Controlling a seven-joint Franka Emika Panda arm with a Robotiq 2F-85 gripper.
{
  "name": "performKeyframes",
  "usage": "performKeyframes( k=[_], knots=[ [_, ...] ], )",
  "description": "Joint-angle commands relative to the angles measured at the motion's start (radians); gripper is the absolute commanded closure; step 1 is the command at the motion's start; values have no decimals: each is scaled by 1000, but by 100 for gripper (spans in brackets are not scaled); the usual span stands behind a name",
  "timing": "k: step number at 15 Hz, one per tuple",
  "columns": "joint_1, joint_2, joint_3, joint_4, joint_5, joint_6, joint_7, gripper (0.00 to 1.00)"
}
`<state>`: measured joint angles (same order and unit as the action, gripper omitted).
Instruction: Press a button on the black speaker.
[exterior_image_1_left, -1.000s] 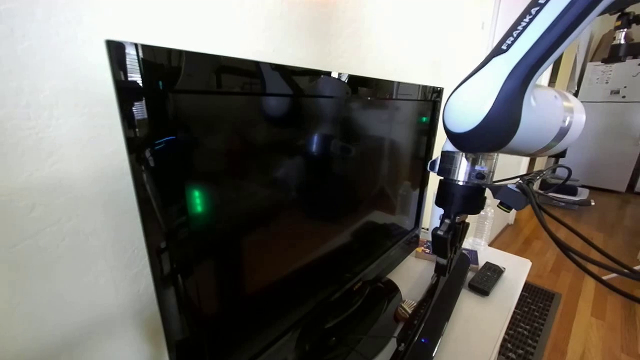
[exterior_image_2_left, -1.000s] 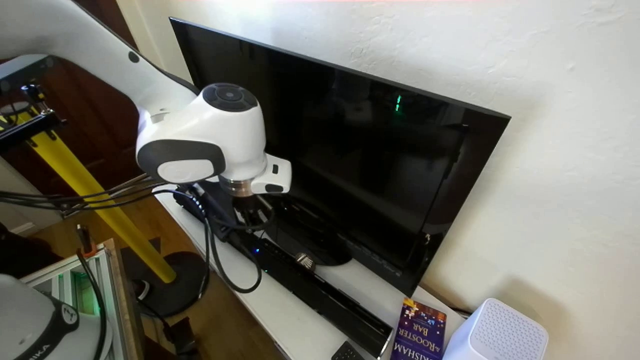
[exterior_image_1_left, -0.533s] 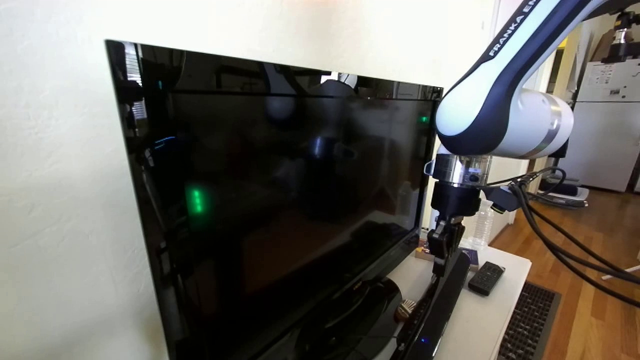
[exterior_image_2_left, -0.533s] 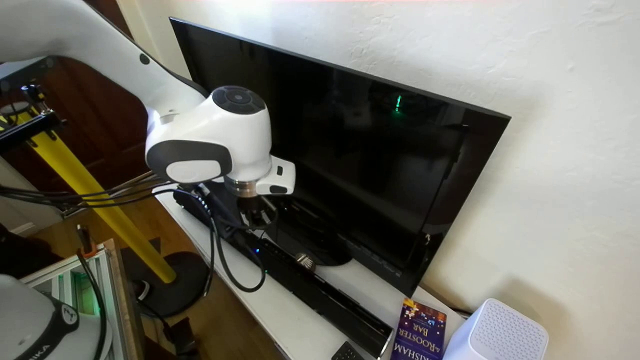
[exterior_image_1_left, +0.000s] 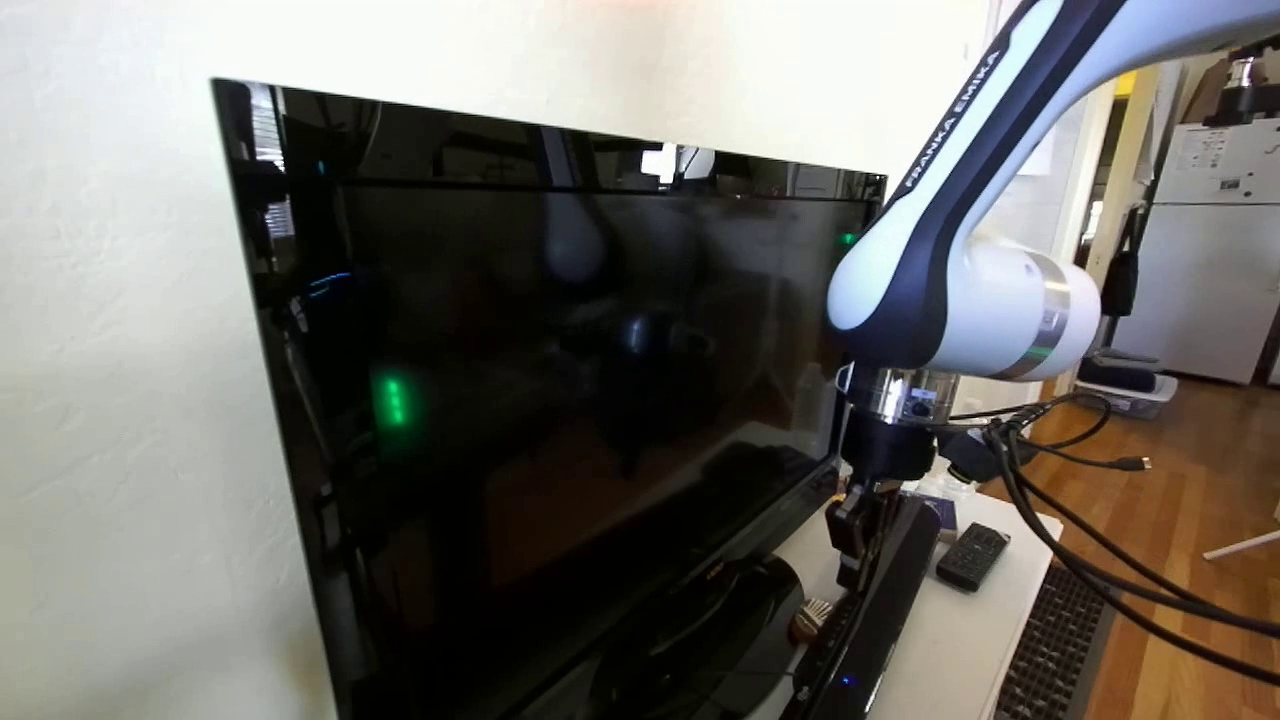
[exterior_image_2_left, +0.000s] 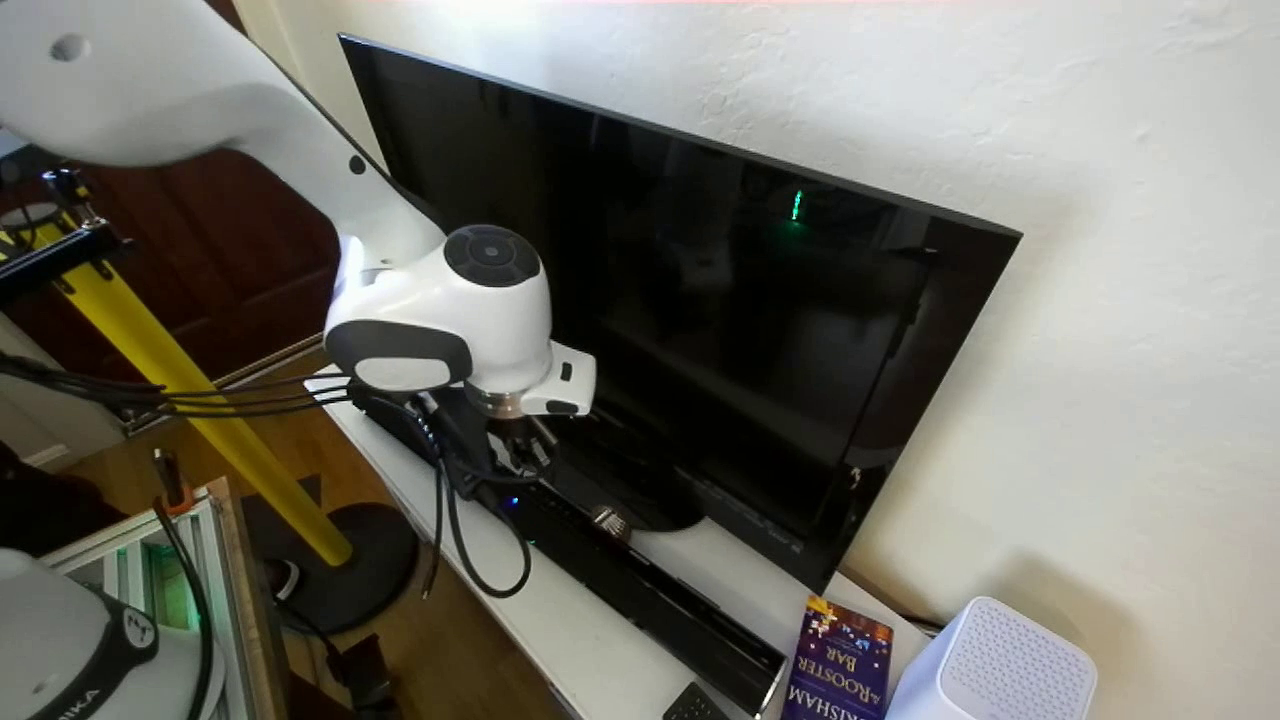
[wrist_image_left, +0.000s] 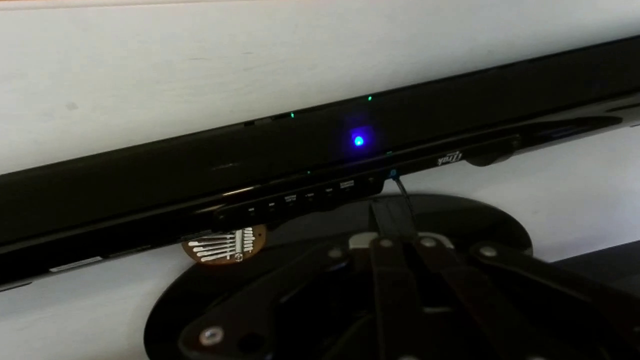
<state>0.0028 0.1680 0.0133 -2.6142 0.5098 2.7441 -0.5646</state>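
Observation:
The black speaker (exterior_image_1_left: 905, 570) is a long low bar on the white table; it shows in both exterior views (exterior_image_2_left: 620, 578) and across the wrist view (wrist_image_left: 280, 157), with a blue light lit. A row of small labelled buttons (wrist_image_left: 300, 198) lies along its back edge. My gripper (wrist_image_left: 393, 217) has its fingers together with nothing visible between them. In the wrist view its tips appear just beyond the button row's right end, over the screen's base. In an exterior view the gripper (exterior_image_1_left: 850, 578) points down beside the speaker's back edge. Whether the tips touch anything cannot be told.
The large black screen (exterior_image_1_left: 600, 350) stands close behind the speaker on a round glossy base (wrist_image_left: 465, 215). A cable (wrist_image_left: 404, 192) runs from the speaker's back edge near the fingertips. A small thumb piano (wrist_image_left: 227, 246), a remote (exterior_image_1_left: 973, 557) and a book (exterior_image_2_left: 838, 660) lie nearby.
The arm and gripper have moved down, leftward in one exterior picture and rightward in the opposite one, closer to the speaker's back edge. The speaker and screen have not moved.

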Motion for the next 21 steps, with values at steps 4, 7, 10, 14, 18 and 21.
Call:
performKeyframes(
  k=[4, 7, 10, 14, 18, 21],
  knots=[
    [-60, 176, 81, 112, 206, 111, -176, 100],
    [-78, 229, 85, 144, 215, 142, -202, 100],
    [-101, 264, 88, 172, 225, 156, -199, 100],
    [-100, 292, 62, 188, 181, 129, -175, 100],
    [-94, 309, 52, 194, 174, 123, -168, 100],
    [-89, 316, 43, 195, 165, 118, -162, 100]
  ],
)
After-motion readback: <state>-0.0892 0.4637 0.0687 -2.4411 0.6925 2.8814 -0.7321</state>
